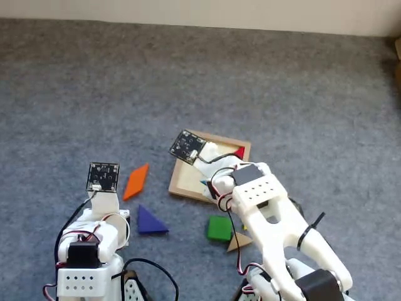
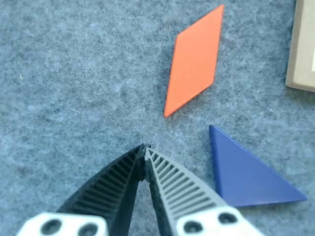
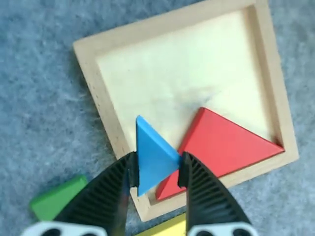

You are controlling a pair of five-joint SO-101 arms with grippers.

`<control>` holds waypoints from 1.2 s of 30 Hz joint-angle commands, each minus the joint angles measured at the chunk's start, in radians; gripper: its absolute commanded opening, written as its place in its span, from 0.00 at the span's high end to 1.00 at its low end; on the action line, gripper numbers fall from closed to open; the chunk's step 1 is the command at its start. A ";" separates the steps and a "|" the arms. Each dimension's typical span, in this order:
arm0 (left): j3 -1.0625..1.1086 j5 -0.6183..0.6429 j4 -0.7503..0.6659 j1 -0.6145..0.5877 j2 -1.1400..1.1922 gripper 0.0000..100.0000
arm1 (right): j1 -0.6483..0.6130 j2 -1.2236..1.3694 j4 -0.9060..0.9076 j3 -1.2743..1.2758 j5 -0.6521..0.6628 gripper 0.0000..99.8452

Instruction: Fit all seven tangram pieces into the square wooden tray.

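Status: gripping light-blue triangle (image 3: 150, 157) with right hand (image 3: 157, 160) at rim of wooden tray (image 3: 162, 31), just beside red triangle (image 3: 221, 145); holding left hand (image 2: 144, 150) closed, empty, over carpet (image 2: 74, 73) near orange parallelogram (image 2: 194, 61).

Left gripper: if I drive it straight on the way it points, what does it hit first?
Probably only the grey carpet: the shut left gripper aims at a bare patch, and the orange parallelogram piece lies to one side of that line. Depth is hard to judge.
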 commanded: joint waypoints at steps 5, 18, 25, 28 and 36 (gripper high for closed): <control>0.019 0.008 0.003 -0.013 -0.042 0.99 | -0.007 -0.036 -0.015 -0.007 0.020 0.95; 0.019 0.008 0.003 -0.013 -0.042 0.99 | -0.004 -0.035 -0.015 0.013 0.120 0.95; 0.019 0.008 0.003 -0.013 -0.042 0.99 | -0.004 -0.035 -0.015 0.013 0.117 0.95; 0.019 0.008 0.003 -0.013 -0.042 0.99 | -0.004 -0.035 -0.015 0.013 0.117 0.95; 0.019 0.008 0.003 -0.013 -0.042 0.99 | 0.007 -0.035 -0.013 0.015 0.117 0.88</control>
